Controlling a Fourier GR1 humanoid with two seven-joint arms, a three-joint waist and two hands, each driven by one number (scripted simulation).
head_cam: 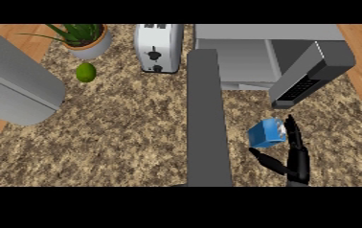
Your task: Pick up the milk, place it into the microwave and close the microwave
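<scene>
Head view: milk (265, 133) beside right robot hand (299, 165)

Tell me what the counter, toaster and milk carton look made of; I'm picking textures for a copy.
Counter: stone, likely granite, from its speckled tan-and-brown grain; matte. Toaster: metal, judging by its pale silver-grey shell, with dark, perhaps plastic, knobs. Milk carton: probably coated cardboard, a flat-sided blue box; the look leaves it open.

Speckled stone counter (120, 141), metal toaster (158, 47)
</scene>
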